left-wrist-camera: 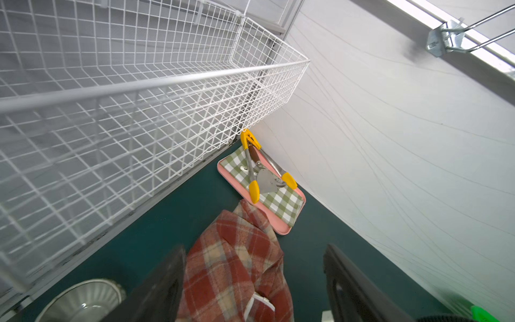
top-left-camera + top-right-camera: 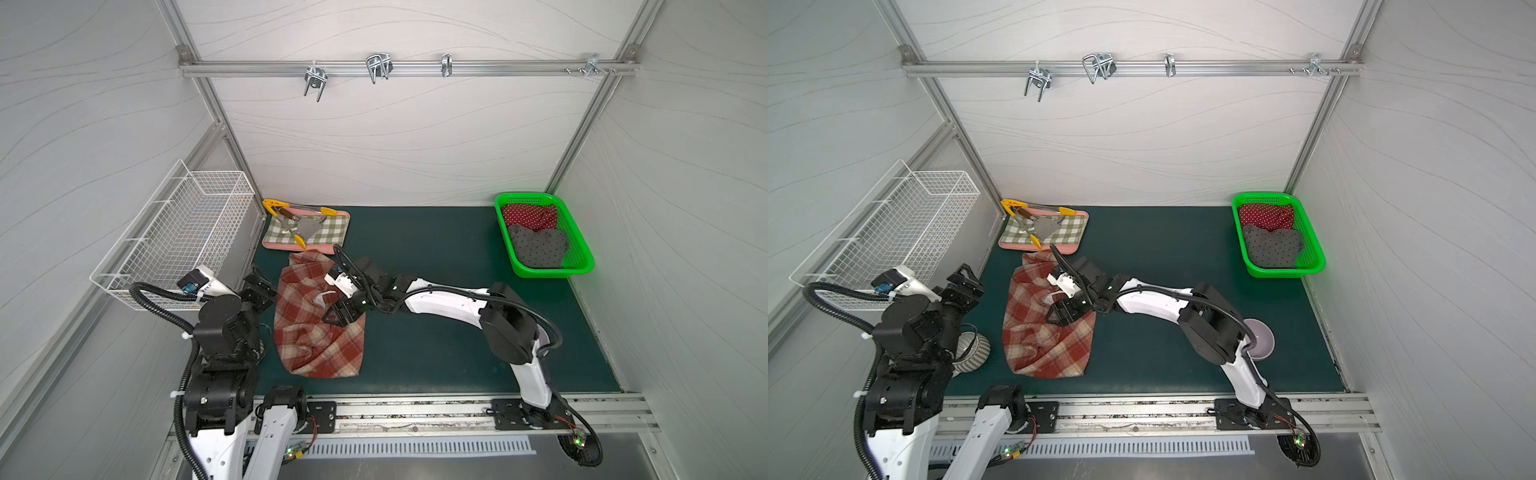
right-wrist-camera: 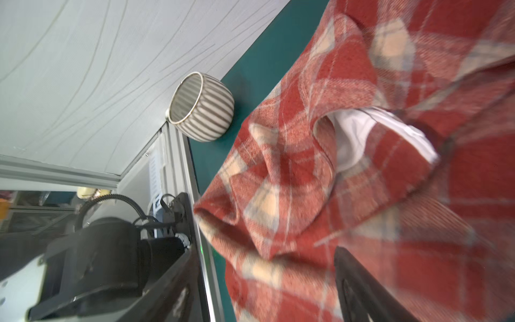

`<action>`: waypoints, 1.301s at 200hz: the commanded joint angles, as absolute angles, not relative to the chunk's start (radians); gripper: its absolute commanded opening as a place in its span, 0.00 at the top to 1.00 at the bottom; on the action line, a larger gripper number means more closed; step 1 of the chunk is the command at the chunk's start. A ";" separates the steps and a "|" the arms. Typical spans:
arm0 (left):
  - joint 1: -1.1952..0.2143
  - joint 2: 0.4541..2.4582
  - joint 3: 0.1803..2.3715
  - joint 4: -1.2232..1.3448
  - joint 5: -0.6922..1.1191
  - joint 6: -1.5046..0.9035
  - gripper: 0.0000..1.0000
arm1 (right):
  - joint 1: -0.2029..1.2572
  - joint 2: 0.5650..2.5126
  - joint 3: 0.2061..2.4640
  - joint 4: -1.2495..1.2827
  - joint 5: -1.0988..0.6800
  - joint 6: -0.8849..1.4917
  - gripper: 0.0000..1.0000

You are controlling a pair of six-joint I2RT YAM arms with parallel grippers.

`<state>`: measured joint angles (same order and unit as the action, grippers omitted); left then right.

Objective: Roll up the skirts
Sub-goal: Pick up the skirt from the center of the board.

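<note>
In both top views the woolly rust-red and cream plaid skirt (image 2: 307,336) (image 2: 1038,340) lay crumpled on the dark green table surface (image 2: 415,232), left of centre. Its long axis ran from the back wall toward the front rail. The narrow end pointed at the pink-rimmed green-and-white checked mat (image 2: 328,237), the broad end at the front. The left pincer (image 2: 259,289) stood just beside the skirt's left edge, jaws spread. The right pincer (image 2: 336,316) hovered over the skirt's right half, beside a white lining patch (image 2: 324,297). The red white-dotted bundle (image 2: 528,216) and the grey black-dotted bundle (image 2: 536,249) sat in the green plastic basket (image 2: 582,268), well apart from the skirt.

In the left wrist view the left pincer (image 1: 253,251) was wide apart and empty. The skirt (image 1: 231,273) lay beyond it, seen between its fingers (image 1: 161,284).

In the right wrist view the right pincer (image 3: 264,264) was spread over the skirt (image 3: 362,195); whether it touched the cloth could not be told. A ribbed grey-and-cream bowl (image 3: 203,111) stood near the skirt's edge.
</note>
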<state>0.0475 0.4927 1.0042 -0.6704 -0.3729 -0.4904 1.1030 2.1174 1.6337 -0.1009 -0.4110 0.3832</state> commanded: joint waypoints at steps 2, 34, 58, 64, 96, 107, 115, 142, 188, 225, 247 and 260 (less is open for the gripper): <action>0.028 0.467 1.022 -0.693 -0.460 -0.467 0.21 | 1.099 2.190 1.715 -0.012 -0.499 0.494 0.23; 0.006 0.458 0.998 -0.686 -0.472 -0.447 0.21 | 1.092 2.321 1.846 0.021 -0.532 0.571 0.25; -0.013 0.448 0.976 -0.680 -0.483 -0.430 0.21 | 1.090 2.396 1.906 0.092 -0.526 0.630 0.26; -0.017 0.447 0.971 -0.680 -0.483 -0.427 0.21 | 1.090 2.416 1.929 0.100 -0.521 0.644 0.26; -0.045 0.432 0.952 -0.683 -0.502 -0.403 0.21 | 1.078 2.511 1.990 0.168 -0.468 0.717 0.30; -0.056 0.431 0.949 -0.681 -0.509 -0.392 0.21 | 1.072 2.520 1.997 0.179 -0.441 0.719 0.33; -0.061 0.432 0.944 -0.676 -0.514 -0.384 0.21 | 1.066 2.532 2.012 0.179 -0.433 0.719 0.40; -0.067 0.437 0.925 -0.648 -0.525 -0.363 0.21 | 1.047 2.570 2.078 0.201 -0.481 0.746 1.00; -0.081 0.448 0.951 -0.638 -0.532 -0.312 0.18 | 0.984 2.299 1.851 0.296 -0.507 0.691 1.00; -0.082 0.463 0.978 -0.647 -0.444 -0.328 0.19 | 0.892 1.968 1.654 0.230 -0.562 0.602 1.00; -0.082 0.474 0.963 -0.621 -0.341 -0.310 0.22 | 0.820 1.782 1.563 0.152 -0.582 0.553 1.00; -0.082 0.489 0.948 -0.593 -0.260 -0.292 0.22 | 0.753 1.680 1.512 0.112 -0.598 0.556 1.00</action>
